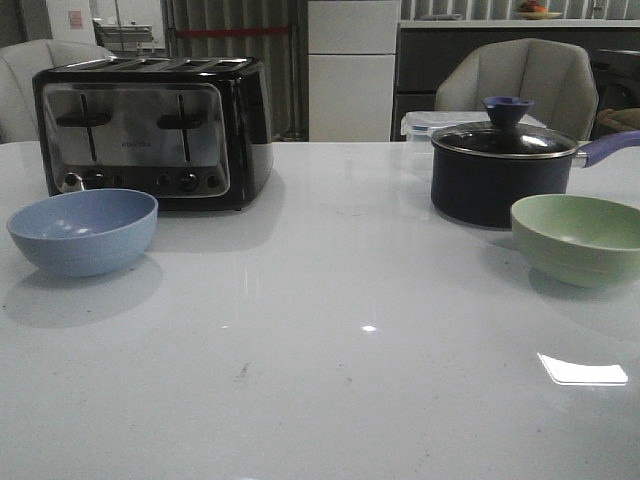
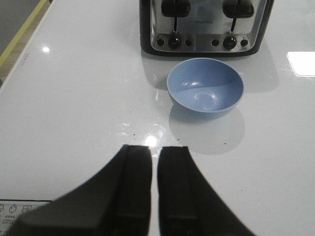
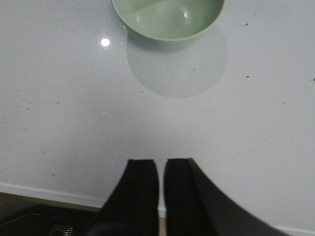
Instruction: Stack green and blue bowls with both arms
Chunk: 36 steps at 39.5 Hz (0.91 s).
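Blue bowl (image 1: pixel 82 231): upright and empty near the counter's left edge, just in front of the toaster (image 1: pixel 155 130); apart from it.
Green bowl (image 1: pixel 580 238): upright and empty at the counter's right edge, beside the saucepan (image 1: pixel 500 170); well apart from the blue one.
Left gripper (image 2: pixel 154 184): over bare counter (image 1: pixel 330 380), fingers nearly together with only a slit between, holding nothing.
Right gripper (image 3: pixel 161 189): at the counter's near edge, fingers likewise nearly together, empty.
Key relation: each bowl lies ahead of its own arm's fingertips, blue ahead and to the right for the left, green about straight ahead for the right; round, so no long axis matters.
Progress: stacking not begun, by my reading; neither bowl touched.
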Each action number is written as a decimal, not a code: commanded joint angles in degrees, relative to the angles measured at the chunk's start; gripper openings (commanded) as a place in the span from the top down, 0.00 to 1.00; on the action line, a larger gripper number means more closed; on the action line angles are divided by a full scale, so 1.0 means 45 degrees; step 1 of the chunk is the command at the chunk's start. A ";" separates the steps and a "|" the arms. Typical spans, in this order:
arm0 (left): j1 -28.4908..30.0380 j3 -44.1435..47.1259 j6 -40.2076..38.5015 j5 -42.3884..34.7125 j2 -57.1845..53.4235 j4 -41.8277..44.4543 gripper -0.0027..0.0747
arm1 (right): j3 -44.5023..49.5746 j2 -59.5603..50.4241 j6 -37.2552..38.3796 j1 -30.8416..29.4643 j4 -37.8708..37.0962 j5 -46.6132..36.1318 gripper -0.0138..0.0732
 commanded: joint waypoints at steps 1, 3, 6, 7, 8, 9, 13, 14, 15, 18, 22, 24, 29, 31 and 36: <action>-0.0015 -0.0350 -0.0094 -0.0870 0.0215 -0.0101 0.48 | -0.0451 0.0157 -0.0075 -0.0102 -0.0018 -0.0843 0.38; -0.0015 -0.0350 -0.0094 -0.0870 0.0215 -0.0101 0.39 | -0.0451 0.0269 -0.0075 -0.0102 -0.0018 -0.0942 0.29; -0.0015 -0.0350 -0.0094 -0.0898 0.0215 -0.0101 0.33 | -0.0451 0.0449 -0.0041 -0.0102 -0.0018 -0.1158 0.25; -0.0015 -0.0350 -0.0094 -0.0898 0.0215 -0.0101 0.33 | -0.0451 0.0541 0.0061 -0.0102 -0.0018 -0.1271 0.26; -0.0015 -0.0350 -0.0094 -0.0898 0.0215 -0.0101 0.33 | -0.0451 0.0587 0.0133 -0.0102 -0.0018 -0.1355 0.26; -0.0015 -0.0350 -0.0094 -0.0898 0.0215 -0.0101 0.33 | -0.0464 0.0703 0.0319 -0.0102 -0.0018 -0.1455 0.26; -0.0015 -0.0350 -0.0094 -0.0898 0.0215 -0.0101 0.33 | -0.0594 0.1224 0.0830 -0.0322 -0.0018 -0.1878 0.26; -0.0015 -0.0350 -0.0094 -0.0898 0.0215 -0.0101 0.33 | -0.0701 0.1372 0.0880 -0.0423 -0.0018 -0.1941 0.26; -0.0015 -0.0350 -0.0094 -0.0898 0.0215 -0.0101 0.33 | -0.0807 0.1590 0.0880 -0.0582 -0.0018 -0.1955 0.26; -0.0015 -0.0350 -0.0094 -0.0898 0.0215 -0.0101 0.33 | -0.1368 0.2264 0.0880 -0.1111 -0.0018 -0.1906 0.26; -0.0015 -0.0350 -0.0094 -0.0898 0.0215 -0.0101 0.33 | -0.2294 0.3438 0.0880 -0.1867 0.0018 -0.1777 0.26; -0.0015 -0.0350 -0.0094 -0.0898 0.0215 -0.0101 0.33 | -0.2817 0.3943 0.0880 -0.2158 0.0082 -0.1622 0.26; -0.0015 -0.0350 -0.0094 -0.0898 0.0215 -0.0101 0.33 | -0.4129 0.5555 0.0727 -0.2585 0.0355 -0.0990 0.26; -0.0015 -0.0350 -0.0094 -0.0898 0.0215 -0.0101 0.33 | -0.4736 0.6203 0.0560 -0.2595 0.0488 -0.0719 0.26; -0.0015 -0.0350 -0.0094 -0.0898 0.0215 -0.0101 0.33 | -0.6051 0.7930 -0.0097 -0.2595 0.0940 -0.0164 0.26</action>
